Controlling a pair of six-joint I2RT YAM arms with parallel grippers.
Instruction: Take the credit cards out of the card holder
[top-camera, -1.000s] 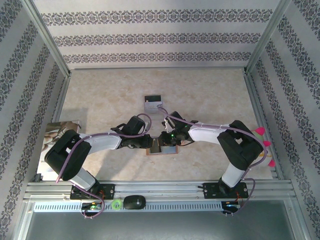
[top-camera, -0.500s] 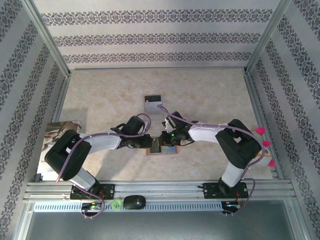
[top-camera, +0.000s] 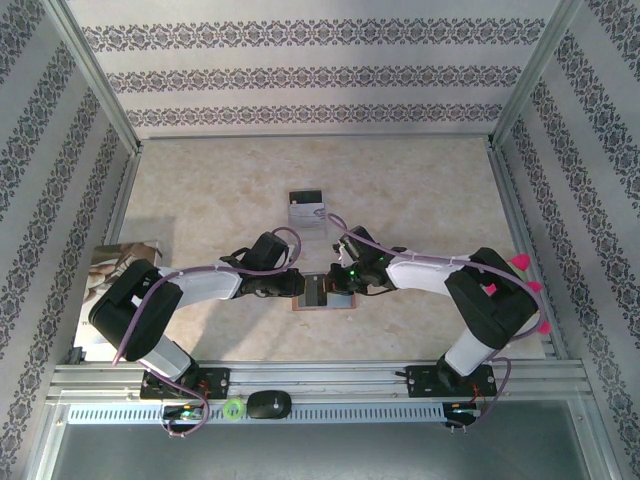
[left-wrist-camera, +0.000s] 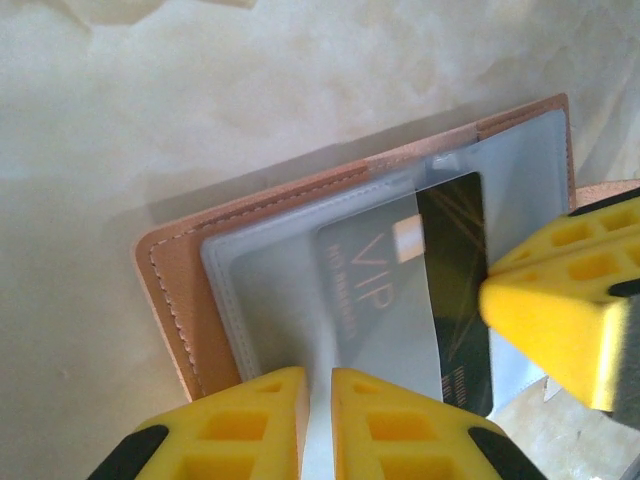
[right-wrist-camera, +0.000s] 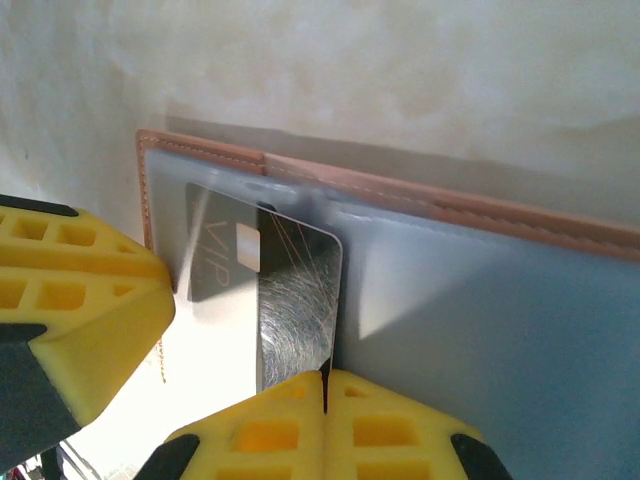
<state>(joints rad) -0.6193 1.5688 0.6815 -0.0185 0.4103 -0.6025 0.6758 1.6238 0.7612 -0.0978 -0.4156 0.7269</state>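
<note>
Now, from above, you have the card holder (top-camera: 322, 303) lying open on the table (top-camera: 420, 190) between both arms. The left gripper (top-camera: 303, 289) is at its left side and the right gripper (top-camera: 341, 284) is over its right half.

On the left wrist, the left gripper (left-wrist-camera: 318, 390) is pinched on the holder's near edge, pinning it. The dark VIP card (left-wrist-camera: 452, 270) sits partly out of its blue-grey pocket.

On the right wrist, the right gripper (right-wrist-camera: 325, 388) is clamped tight on that card's exposed end.

I judge you are mid-extraction of this card. Next, draw it straight out along the pocket while the left pins the holder. Pull askew and it may bind or drag the holder.
</note>
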